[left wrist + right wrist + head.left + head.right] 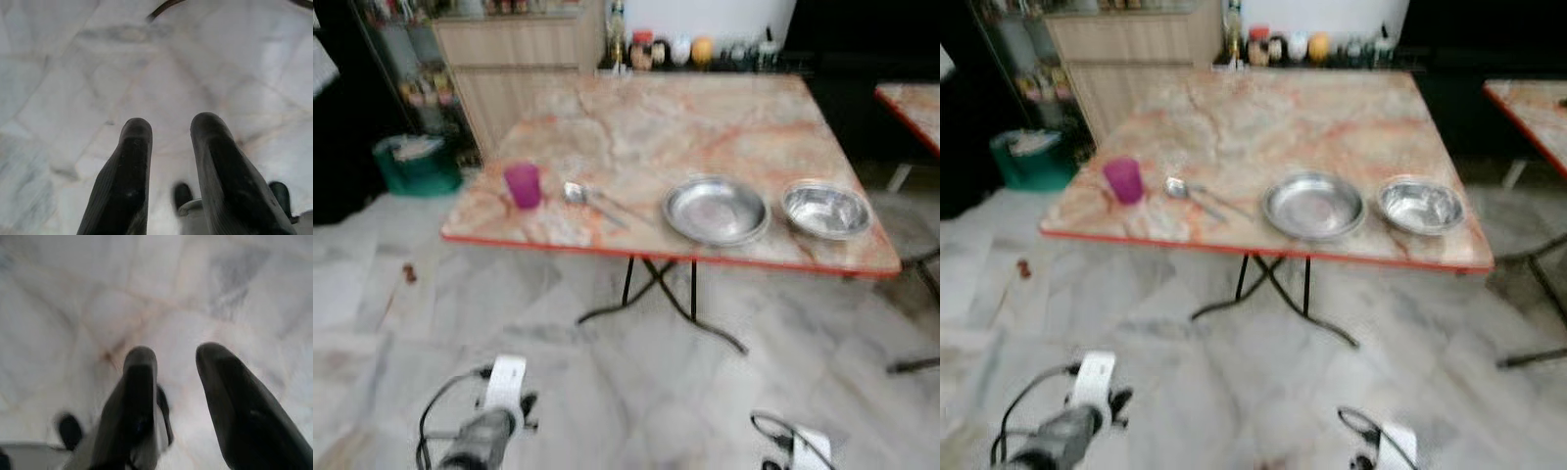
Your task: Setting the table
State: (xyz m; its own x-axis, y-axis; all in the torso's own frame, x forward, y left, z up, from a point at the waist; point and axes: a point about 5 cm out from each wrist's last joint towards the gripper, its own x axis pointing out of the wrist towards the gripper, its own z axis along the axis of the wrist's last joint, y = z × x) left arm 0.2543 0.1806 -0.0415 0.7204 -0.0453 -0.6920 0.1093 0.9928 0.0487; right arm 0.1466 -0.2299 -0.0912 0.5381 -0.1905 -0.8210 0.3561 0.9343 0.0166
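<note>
Fingers of both grippers stand apart and hold nothing: the left gripper (168, 147) and the right gripper (173, 382) each point down at the pale marble-patterned floor (607, 392), with both arms low and well short of the table.

Task items lie along the near edge of the orange-veined marble-look folding table with a red rim (705, 117). From the robot's left to right: a small magenta plastic cup (523, 185), upright; a metal spoon (592, 201) lying flat just beside it; a wide shallow round steel plate (716, 211); and a smaller, deeper steel bowl (825, 209) near the right corner. The plate and bowl sit close together but appear apart. Both are shiny and seem empty; blur hides finer detail.

Risks, as judged: the plate's low, thin rim offers little for two long fingers to grip, so it may slide or slip over the near edge. The light cup could tip if nudged. The crossed black table legs (656, 294) could catch the robot on approach.
</note>
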